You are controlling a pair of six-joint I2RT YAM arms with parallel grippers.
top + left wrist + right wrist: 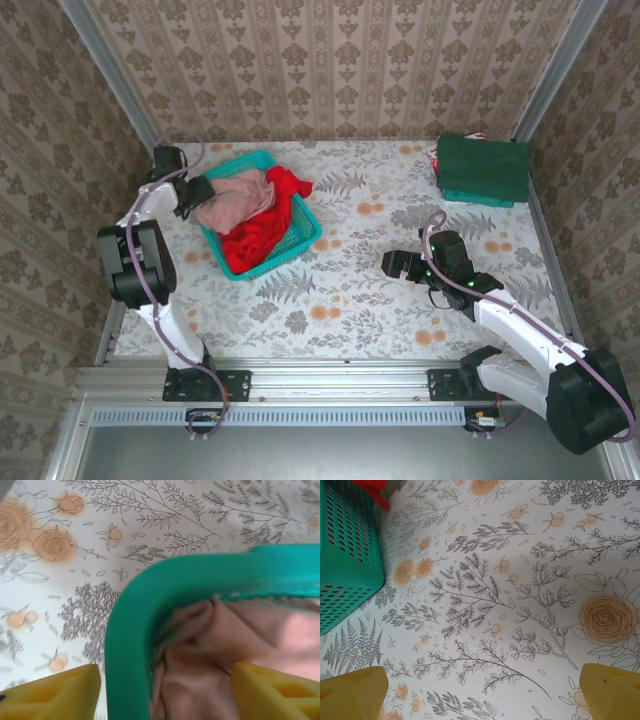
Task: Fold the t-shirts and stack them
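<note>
Sitting left of centre on the flower-printed bench is one teal mesh basket, and it holds two loose t-shirts. A dusty pink tee is bunched at the far-left end. A bright red tee fills the rest, with a flap draped over the far right rim. Any print on the red one is lost in the folds.

At the far right corner of the bench, well apart from the basket, lies one stack of folded dark green tees. A lighter green layer peeks out beneath the top one. How many shirts it holds cannot be counted from above.

Two arms are at work. The left claw is at the basket's far-left corner. In the left wrist view its yellow fingers stand wide apart astride the rim, one outside over the bench, the other inside against the pink cloth. Nothing is pinched between them. The finger tips are in frame and can be seen.

The right claw hovers over bare bench right of centre, near neither the basket nor the stack. It is spread fully and holds nothing. Its wrist view cuts the basket to one corner, with a scrap of red above.
</note>
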